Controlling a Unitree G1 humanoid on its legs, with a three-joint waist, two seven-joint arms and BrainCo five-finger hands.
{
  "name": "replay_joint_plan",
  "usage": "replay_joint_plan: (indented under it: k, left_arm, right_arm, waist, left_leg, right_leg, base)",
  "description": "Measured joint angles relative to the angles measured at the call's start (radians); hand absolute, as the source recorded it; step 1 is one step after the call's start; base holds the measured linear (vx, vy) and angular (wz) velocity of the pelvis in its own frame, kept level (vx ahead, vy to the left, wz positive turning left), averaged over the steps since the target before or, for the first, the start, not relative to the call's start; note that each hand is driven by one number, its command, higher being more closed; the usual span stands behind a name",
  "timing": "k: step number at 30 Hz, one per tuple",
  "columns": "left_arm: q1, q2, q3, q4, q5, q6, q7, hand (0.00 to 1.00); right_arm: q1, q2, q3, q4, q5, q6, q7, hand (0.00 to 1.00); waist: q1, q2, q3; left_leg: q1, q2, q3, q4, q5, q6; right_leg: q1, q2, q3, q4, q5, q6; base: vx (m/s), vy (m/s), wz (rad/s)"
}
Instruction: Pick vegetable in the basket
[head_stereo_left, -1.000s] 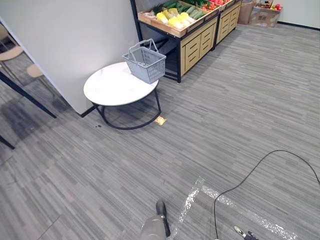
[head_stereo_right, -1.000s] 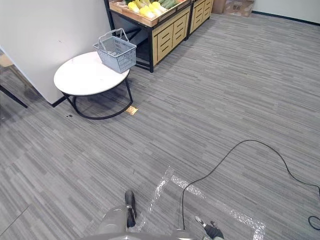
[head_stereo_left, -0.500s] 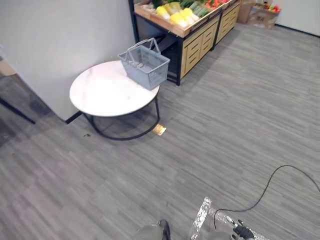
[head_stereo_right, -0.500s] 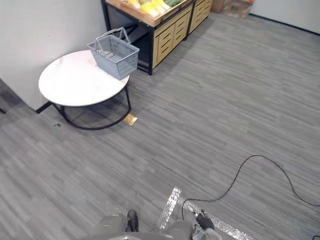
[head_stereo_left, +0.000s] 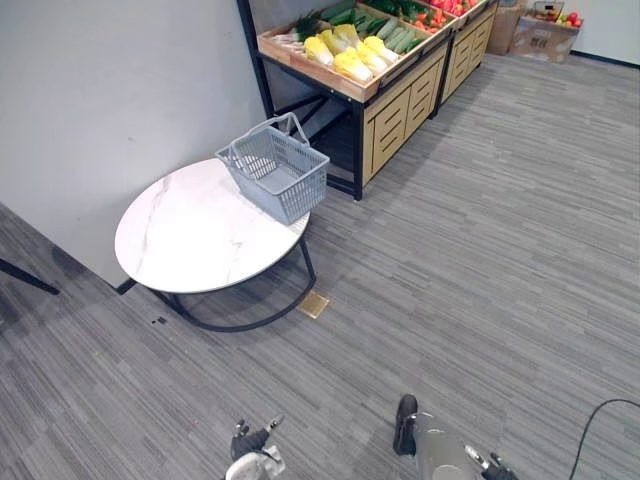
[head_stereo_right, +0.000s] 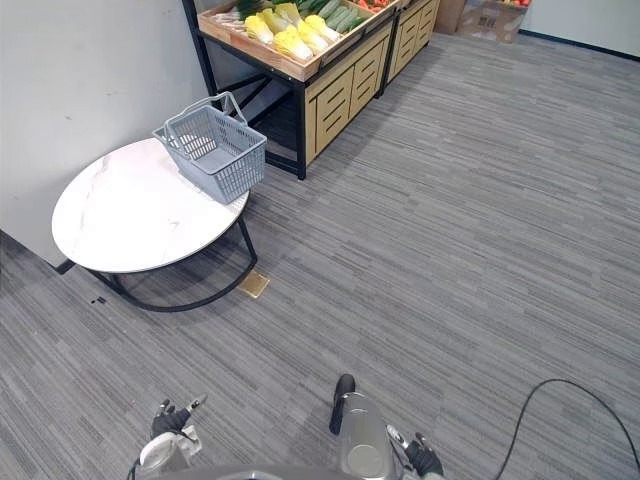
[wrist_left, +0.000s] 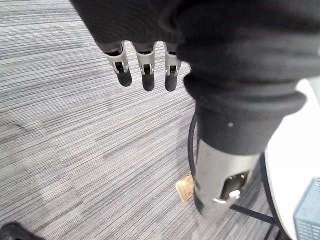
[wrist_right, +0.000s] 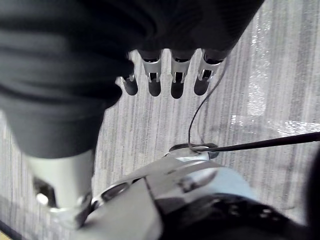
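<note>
The grey plastic basket (head_stereo_left: 275, 176) stands empty on the right edge of a round white table (head_stereo_left: 190, 240), its handles up. Behind it a wooden produce stand (head_stereo_left: 372, 85) carries yellow vegetables (head_stereo_left: 345, 55) and green ones (head_stereo_left: 395, 35) in a tray. Both hands hang low and far from the basket. My left hand (head_stereo_left: 250, 440) is at the bottom edge; its fingers (wrist_left: 145, 75) are straight and hold nothing. My right hand (head_stereo_right: 420, 460) is at the bottom right, with fingers (wrist_right: 170, 82) also straight and empty.
A grey wall (head_stereo_left: 120, 100) stands behind the table. A brass floor plate (head_stereo_left: 313, 305) lies by the table's black frame. Cardboard boxes (head_stereo_left: 540, 30) sit at the far right. Grey striped carpet (head_stereo_left: 480, 250) stretches between me and the stand.
The camera has moved: table, basket and produce stand sit lower and nearer in the picture, with more of the stand showing. My left hand has come into the bottom edge.
</note>
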Motion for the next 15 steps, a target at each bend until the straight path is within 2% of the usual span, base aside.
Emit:
replay_joint_plan:
  k: [1, 2, 3, 4, 5, 6, 7, 8, 9, 11, 12, 13, 14, 15]
  left_arm:
    - [0.010, -0.009, 0.011, 0.004, 0.000, 0.008, 0.000, 0.00]
    - [0.032, -0.017, 0.030, 0.004, 0.006, 0.015, 0.001, 0.00]
    - [0.044, -0.011, 0.047, 0.025, 0.020, 0.015, 0.003, 0.00]
    - [0.047, -0.012, 0.053, 0.040, 0.016, 0.016, 0.005, 0.00]
    - [0.050, -0.006, 0.073, 0.062, 0.023, 0.015, 0.022, 0.00]
    - [0.042, 0.000, 0.099, 0.069, 0.048, 0.024, 0.025, 0.00]
    - [0.042, 0.002, 0.108, 0.068, 0.051, 0.025, 0.026, 0.00]
    - [0.044, 0.003, 0.134, 0.071, 0.056, 0.032, 0.029, 0.00]
    - [0.053, 0.003, 0.144, 0.074, 0.060, 0.041, 0.032, 0.00]
    - [0.091, 0.002, 0.142, 0.080, 0.097, 0.064, 0.040, 0.00]
    - [0.120, -0.004, 0.135, 0.080, 0.096, 0.080, 0.049, 0.00]
    - [0.131, -0.003, 0.135, 0.080, 0.096, 0.087, 0.054, 0.00]
    - [0.149, -0.003, 0.127, 0.081, 0.099, 0.098, 0.057, 0.00]
    - [0.160, -0.003, 0.123, 0.082, 0.107, 0.101, 0.058, 0.00]
  right_arm:
    - [-0.001, -0.001, -0.002, 0.003, 0.000, 0.003, 0.001, 0.00]
    - [-0.003, -0.003, -0.010, 0.002, 0.000, 0.011, 0.006, 0.00]
    - [0.001, -0.009, -0.014, 0.003, 0.000, 0.011, 0.015, 0.00]
    - [0.006, -0.014, -0.013, 0.003, 0.000, 0.011, 0.020, 0.00]
    - [0.015, -0.022, -0.008, 0.002, -0.002, 0.009, 0.020, 0.00]
    - [0.018, -0.022, -0.002, 0.005, -0.003, 0.008, 0.020, 0.00]
    - [0.018, -0.022, 0.000, 0.007, -0.003, 0.009, 0.020, 0.00]
    - [0.016, -0.025, 0.000, 0.020, -0.005, 0.009, 0.020, 0.00]
    - [0.013, -0.029, 0.001, 0.039, -0.005, 0.009, 0.020, 0.00]
    - [0.009, -0.032, 0.000, 0.050, -0.010, 0.009, 0.020, 0.00]
    - [0.009, -0.032, 0.000, 0.058, -0.011, 0.006, 0.020, 0.00]
    - [0.009, -0.031, -0.001, 0.061, -0.011, 0.002, 0.020, 0.00]
    - [0.009, -0.030, -0.002, 0.063, -0.011, -0.008, 0.020, 0.00]
    - [0.009, -0.030, -0.004, 0.065, -0.010, -0.010, 0.020, 0.00]
  waist:
    - [0.001, 0.004, -0.003]
    - [0.002, 0.013, -0.006]
    - [0.001, 0.029, -0.009]
    - [0.001, 0.039, -0.011]
    - [0.010, 0.042, -0.017]
    - [0.021, 0.049, -0.021]
    - [0.022, 0.044, -0.019]
    - [0.027, 0.034, -0.013]
    - [0.033, 0.031, -0.012]
    - [0.049, 0.027, -0.009]
    - [0.053, 0.021, -0.009]
    - [0.054, 0.018, -0.009]
    - [0.054, 0.017, -0.010]
    - [0.054, 0.017, -0.010]
  left_leg:
    - [-0.015, 0.013, -0.001, 0.045, 0.017, 0.002]
    - [-0.076, 0.056, -0.001, 0.195, 0.070, -0.005]
    - [-0.166, 0.117, -0.007, 0.391, 0.189, -0.034]
    - [-0.207, 0.148, -0.015, 0.466, 0.283, -0.067]
    - [-0.274, 0.191, -0.035, 0.599, 0.391, -0.080]
    - [-0.355, 0.215, -0.028, 0.737, 0.312, -0.069]
    - [-0.393, 0.214, -0.020, 0.780, 0.267, -0.064]
    - [-0.451, 0.209, 0.007, 0.796, 0.193, -0.035]
    - [-0.479, 0.200, 0.032, 0.762, 0.152, -0.026]
    - [-0.522, 0.160, 0.076, 0.576, 0.111, -0.027]
    - [-0.521, 0.122, 0.096, 0.388, 0.111, -0.029]
    - [-0.517, 0.101, 0.102, 0.282, 0.117, -0.031]
    - [-0.516, 0.062, 0.111, 0.083, 0.149, -0.029]
    - [-0.516, 0.045, 0.110, -0.009, 0.176, -0.029]
  right_leg:
    - [0.006, 0.008, -0.002, 0.010, -0.020, -0.002]
    - [0.035, 0.033, -0.012, 0.001, -0.038, -0.022]
    - [0.082, 0.070, -0.024, -0.041, -0.049, -0.026]
    - [0.113, 0.091, -0.026, -0.077, -0.049, -0.026]
    - [0.182, 0.123, -0.033, -0.151, -0.049, -0.026]
    - [0.235, 0.132, -0.031, -0.191, -0.055, -0.035]
    - [0.263, 0.132, -0.032, -0.207, -0.059, -0.041]
    - [0.320, 0.131, -0.034, -0.242, -0.067, -0.034]
    - [0.357, 0.126, -0.034, -0.260, -0.073, -0.032]
    - [0.420, 0.102, -0.031, -0.273, -0.091, -0.013]
    - [0.443, 0.083, -0.028, -0.271, -0.104, 0.003]
    - [0.453, 0.073, -0.028, -0.271, -0.111, 0.011]
    - [0.466, 0.057, -0.029, -0.272, -0.126, 0.028]
    - [0.472, 0.050, -0.031, -0.273, -0.133, 0.038]
  base:
    - [0.42, -0.258, -0.16]
    - [0.38, -0.204, -0.15]
    - [0.37, -0.163, -0.18]
    - [0.39, -0.075, -0.17]
    - [0.42, -0.028, -0.07]
    - [0.42, -0.027, 0.05]
    - [0.40, -0.064, 0.18]
    - [0.36, -0.060, 0.15]
    - [0.35, -0.052, 0.06]
    - [0.29, 0.005, -0.08]
    - [0.35, 0.074, -0.07]
    - [0.37, 0.134, -0.02]
    - [0.32, 0.147, 0.05]
    - [0.35, 0.190, 0.12]
